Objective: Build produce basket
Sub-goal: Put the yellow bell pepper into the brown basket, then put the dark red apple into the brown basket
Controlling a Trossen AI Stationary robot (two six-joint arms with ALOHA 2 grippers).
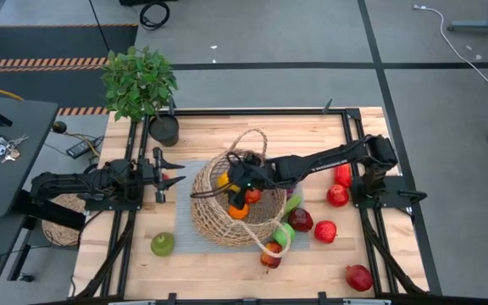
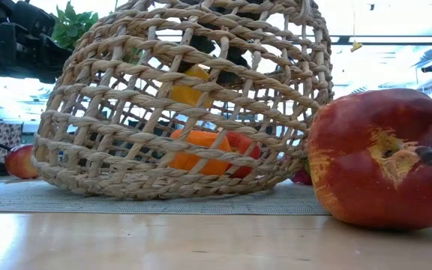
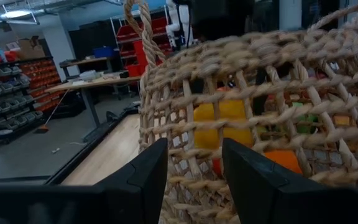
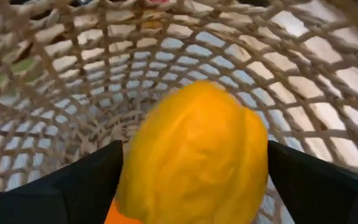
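Note:
The tan wicker basket (image 1: 227, 207) lies tipped on a grey mat, its mouth toward the right arm; the low view shows it (image 2: 178, 105) as a dome. Inside it rest an orange (image 1: 239, 211) and a red apple (image 1: 252, 196). My right gripper (image 1: 231, 180) reaches into the mouth, open around a yellow pepper (image 4: 197, 149). My left gripper (image 1: 179, 173) is open and level beside the basket's left wall (image 3: 241, 74), just short of it. More produce lies on the table: a green apple (image 1: 163, 244), a green pear (image 1: 283, 235) and red fruits (image 1: 325, 230). My right gripper has the yellow pepper (image 4: 166, 124) between its two fingers (image 4: 86, 180), one on either flank. It comes from the table's right, slanting down through the basket's mouth. The pepper (image 2: 190, 86) is inside the basket, above the orange (image 2: 201, 150).
A potted plant (image 1: 140, 82) stands at the far left corner. Red apples (image 1: 338, 196) and a pomegranate (image 1: 358, 277) lie right of the basket; one red fruit (image 2: 385, 157) looms close in the low view. A smaller wicker object (image 1: 62, 222) sits under the left arm.

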